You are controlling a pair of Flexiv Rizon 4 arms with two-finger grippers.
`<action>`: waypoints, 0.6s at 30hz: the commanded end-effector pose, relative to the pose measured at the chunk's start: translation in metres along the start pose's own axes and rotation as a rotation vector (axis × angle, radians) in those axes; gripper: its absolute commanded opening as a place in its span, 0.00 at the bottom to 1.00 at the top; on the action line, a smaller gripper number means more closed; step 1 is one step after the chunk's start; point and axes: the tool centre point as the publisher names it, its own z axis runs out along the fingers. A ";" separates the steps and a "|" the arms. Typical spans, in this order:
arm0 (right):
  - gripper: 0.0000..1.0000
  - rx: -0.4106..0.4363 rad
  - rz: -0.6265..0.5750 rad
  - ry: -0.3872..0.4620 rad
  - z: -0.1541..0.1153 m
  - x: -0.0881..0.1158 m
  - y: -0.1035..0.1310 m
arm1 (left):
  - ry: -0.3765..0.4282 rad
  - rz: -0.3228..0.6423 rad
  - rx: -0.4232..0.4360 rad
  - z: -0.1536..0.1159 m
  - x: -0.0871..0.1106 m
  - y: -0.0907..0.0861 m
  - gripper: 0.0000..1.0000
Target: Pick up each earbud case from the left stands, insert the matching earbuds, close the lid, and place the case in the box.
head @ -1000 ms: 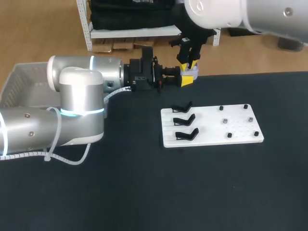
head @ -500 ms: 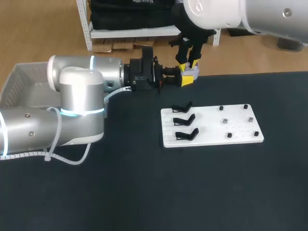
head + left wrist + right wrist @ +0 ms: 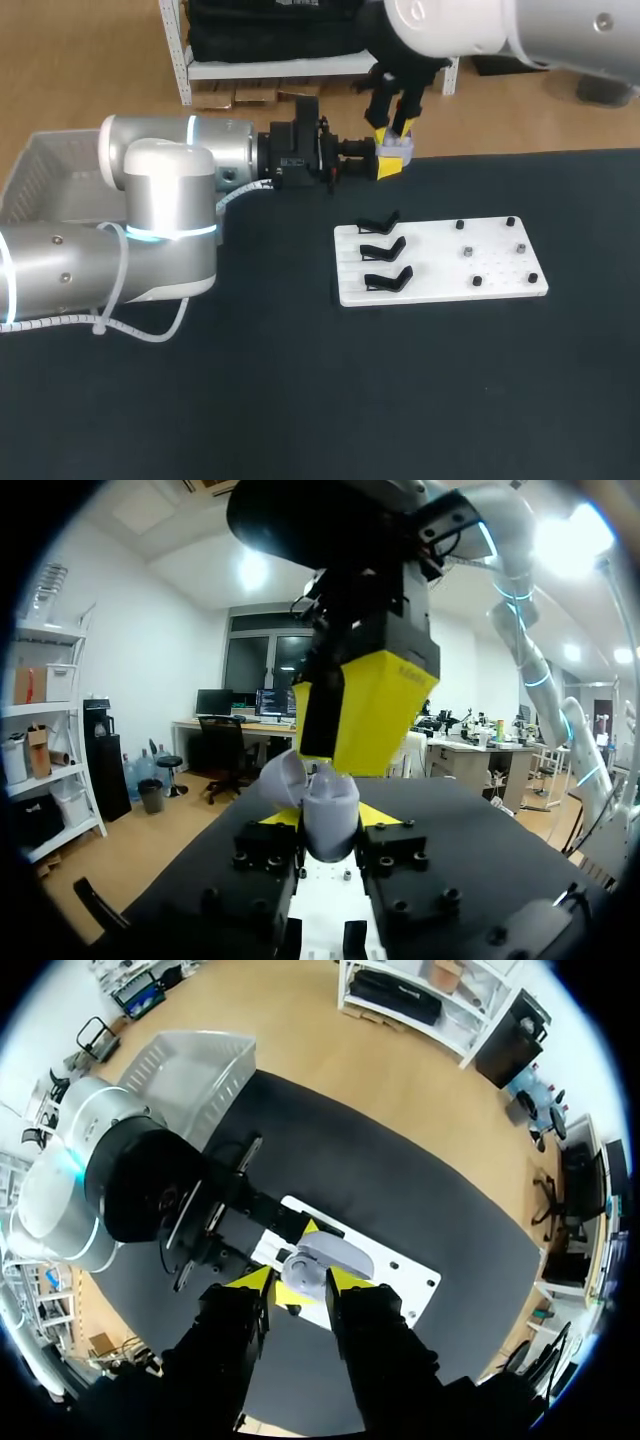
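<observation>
Black counter point(image 3: 300, 400) lies below; left end effector point(image 3: 388, 166) pinches the open earbud case point(image 3: 330, 815), which sits just under the right end effector point(image 3: 300, 1282), whose grip I cannot tell.

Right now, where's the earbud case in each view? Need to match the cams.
Head view: earbud case at the table's far edge, held in the left gripper, directly under the right gripper.
Left wrist view: earbud case between the left gripper's fingers, lid open.
Right wrist view: earbud case just ahead of the right gripper.
Shared landmark: the right gripper, right next to the case in all three.
</observation>
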 end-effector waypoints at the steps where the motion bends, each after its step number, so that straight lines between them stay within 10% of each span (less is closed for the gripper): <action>1: 0.33 -0.013 0.008 -0.025 -0.013 0.003 0.001 | -0.001 0.000 0.002 0.000 0.000 0.001 0.00; 18: 0.37 0.000 0.316 -0.237 0.006 -0.060 -0.042 | -0.001 0.000 0.002 0.000 0.000 0.001 0.00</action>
